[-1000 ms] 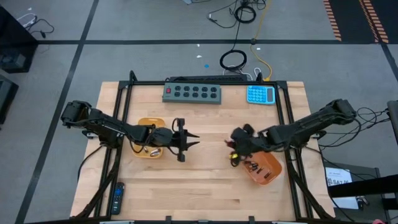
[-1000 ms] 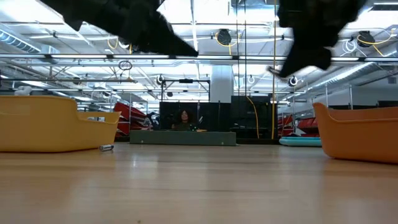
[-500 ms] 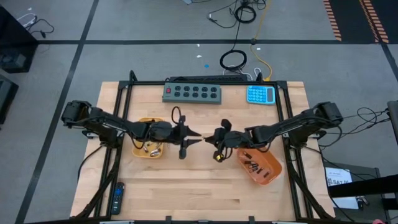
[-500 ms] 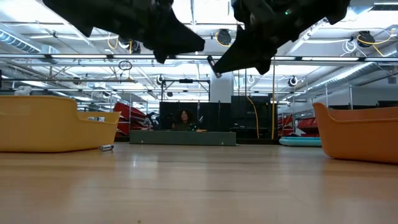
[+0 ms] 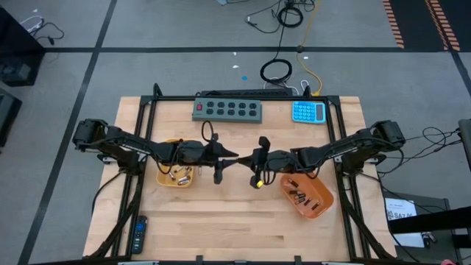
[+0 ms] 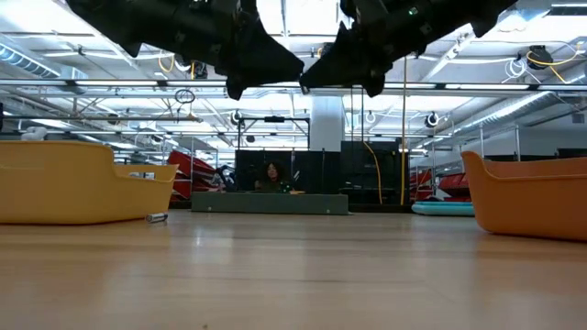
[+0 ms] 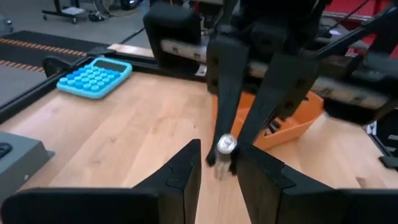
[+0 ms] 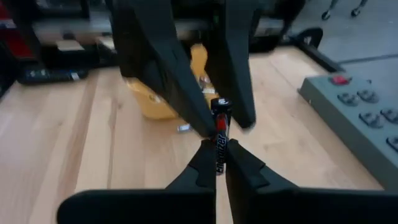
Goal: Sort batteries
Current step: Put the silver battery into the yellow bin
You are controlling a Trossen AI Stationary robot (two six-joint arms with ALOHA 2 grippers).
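Observation:
My right gripper (image 8: 217, 163) is shut on one dark battery with a red band (image 8: 219, 130), in mid-air over the table's middle (image 5: 249, 160). My left gripper (image 7: 219, 160) faces it from the left (image 5: 229, 159) and is open. Its fingers stand on either side of the battery's silver-capped free end (image 7: 224, 144); whether they touch it, I cannot tell. Silvery batteries lie in the yellow-orange left tray (image 5: 176, 174). Dark ones lie in the orange right tray (image 5: 309, 196). In the low view both grippers hang at the top (image 6: 303, 69). My right gripper pinches the battery between its two fingers by the end nearest the wrist (image 8: 218, 154). The fingers come level from the table's right, and the battery lies along them, sticking out beyond their tips. It is lifted clear of the table, its capped end (image 8: 221, 104) toward my left gripper.
A stray battery (image 6: 157, 217) lies on the table beside the left tray. A grey power strip (image 5: 227, 110) and a blue calculator (image 5: 308, 112) sit at the far edge, and a black remote (image 5: 138, 234) at the near left. A person (image 6: 272, 174) sits beyond the table.
My right gripper has swung from above the right tray toward the table's left, to the table's middle, carrying the battery. My left gripper has moved a little to the right from beside the left tray, and the two now meet tip to tip.

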